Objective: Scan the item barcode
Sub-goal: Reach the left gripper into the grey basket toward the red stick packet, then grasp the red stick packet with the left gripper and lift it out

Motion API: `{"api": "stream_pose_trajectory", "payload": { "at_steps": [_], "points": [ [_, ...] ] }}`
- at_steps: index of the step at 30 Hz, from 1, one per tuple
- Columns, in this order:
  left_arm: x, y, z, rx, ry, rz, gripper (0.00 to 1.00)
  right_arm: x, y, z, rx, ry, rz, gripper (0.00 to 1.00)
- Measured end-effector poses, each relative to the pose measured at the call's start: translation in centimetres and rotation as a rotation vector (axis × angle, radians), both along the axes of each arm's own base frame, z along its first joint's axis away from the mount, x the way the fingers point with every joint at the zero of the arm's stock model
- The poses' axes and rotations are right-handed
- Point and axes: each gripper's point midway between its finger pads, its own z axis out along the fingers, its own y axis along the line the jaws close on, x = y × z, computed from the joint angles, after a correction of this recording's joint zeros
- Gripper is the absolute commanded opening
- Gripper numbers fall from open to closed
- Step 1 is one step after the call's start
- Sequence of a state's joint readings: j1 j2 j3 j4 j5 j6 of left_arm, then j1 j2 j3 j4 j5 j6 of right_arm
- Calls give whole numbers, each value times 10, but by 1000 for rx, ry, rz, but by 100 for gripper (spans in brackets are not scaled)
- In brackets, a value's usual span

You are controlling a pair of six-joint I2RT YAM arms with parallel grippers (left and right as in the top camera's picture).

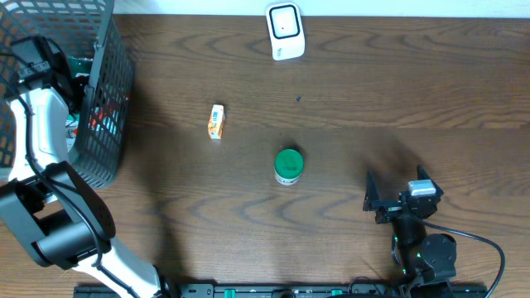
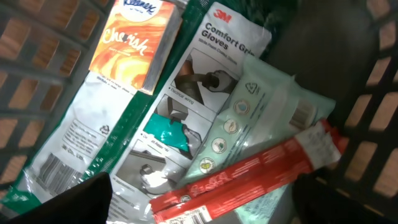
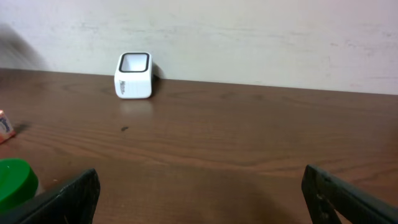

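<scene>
My left gripper is down inside the black wire basket, open, its dark fingers standing wide apart. Below the gap between them lies a red wrapper with a barcode at its near end. I cannot tell whether the fingers touch it. Under the wrapper lie a pale green packet and a 3M gloves pack; an orange Kleenex pack lies apart from it, on top of the gloves packs. The white barcode scanner stands at the table's far edge. Near the front right, my right gripper hangs open over bare wood, holding nothing.
A small orange box lies left of the table's centre and a green-lidded tub stands in the middle. In the right wrist view the scanner faces me, with the green lid at the left edge.
</scene>
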State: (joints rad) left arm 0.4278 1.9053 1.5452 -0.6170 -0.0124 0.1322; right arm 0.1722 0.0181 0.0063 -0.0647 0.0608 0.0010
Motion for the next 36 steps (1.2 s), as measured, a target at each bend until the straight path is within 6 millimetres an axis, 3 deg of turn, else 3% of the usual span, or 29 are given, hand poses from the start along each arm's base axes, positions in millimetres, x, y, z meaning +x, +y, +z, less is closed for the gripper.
{"api": "stream_pose_trajectory", "payload": {
  "at_steps": [4, 9, 11, 12, 14, 22, 27, 31, 36],
  "points": [
    [-3, 3, -14, 12, 50, -76, 78, 0, 0, 0, 0, 0, 0, 99],
    [-5, -1, -51, -37, 122, -154, 76, 0, 0, 0, 0, 0, 0, 99],
    [-4, -6, -66, -74, 138, -187, 67, 0, 0, 0, 0, 0, 0, 99],
    [-3, -8, -69, -84, 137, -200, 56, 0, 0, 0, 0, 0, 0, 99],
    [-2, -10, -68, -93, 130, -216, 44, 0, 0, 0, 0, 0, 0, 99],
    [0, -9, -67, -122, 101, -194, 22, 0, 0, 0, 0, 0, 0, 99],
    [-3, 1, -65, -135, 84, -142, 23, 0, 0, 0, 0, 0, 0, 99],
    [-7, 15, -58, -158, 46, -34, 50, 0, 0, 0, 0, 0, 0, 99],
    [-16, 31, -53, -189, 18, 84, 60, 0, 0, 0, 0, 0, 0, 99]
  ]
}}
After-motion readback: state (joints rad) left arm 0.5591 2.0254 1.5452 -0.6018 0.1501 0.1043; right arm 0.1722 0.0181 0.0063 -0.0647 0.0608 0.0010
